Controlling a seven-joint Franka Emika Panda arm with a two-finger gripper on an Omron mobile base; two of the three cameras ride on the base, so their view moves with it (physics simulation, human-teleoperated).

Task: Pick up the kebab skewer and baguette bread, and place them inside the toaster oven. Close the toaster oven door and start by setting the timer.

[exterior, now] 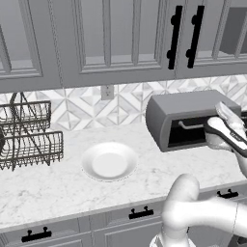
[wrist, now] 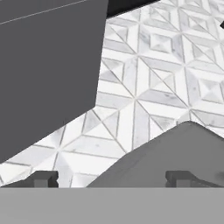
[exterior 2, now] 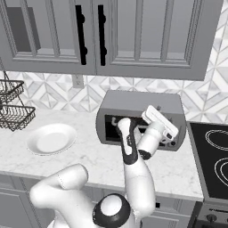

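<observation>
The toaster oven (exterior: 185, 110) is a grey rounded box at the back right of the counter, also seen as toaster oven (exterior 2: 133, 103). Its dark glass door (exterior: 185, 135) stands upright with the pale bar handle (exterior: 189, 126) near its top. My gripper (exterior 2: 160, 121) hovers in front of the oven's right end, at the height of its top edge. In the hand view the gripper (wrist: 112, 178) is open with nothing between its fingertips (wrist: 43, 178), looking over the oven's roof (wrist: 175, 153) at the tiled wall. The kebab skewer and baguette bread are out of view.
An empty white plate (exterior: 109, 160) lies mid-counter. A wire dish rack (exterior: 26, 135) stands at the far left. A black stovetop (exterior 2: 213, 164) borders the oven on the right. Wall cabinets (exterior: 120, 38) hang overhead, and my arm (exterior 2: 133, 156) crosses the oven's front.
</observation>
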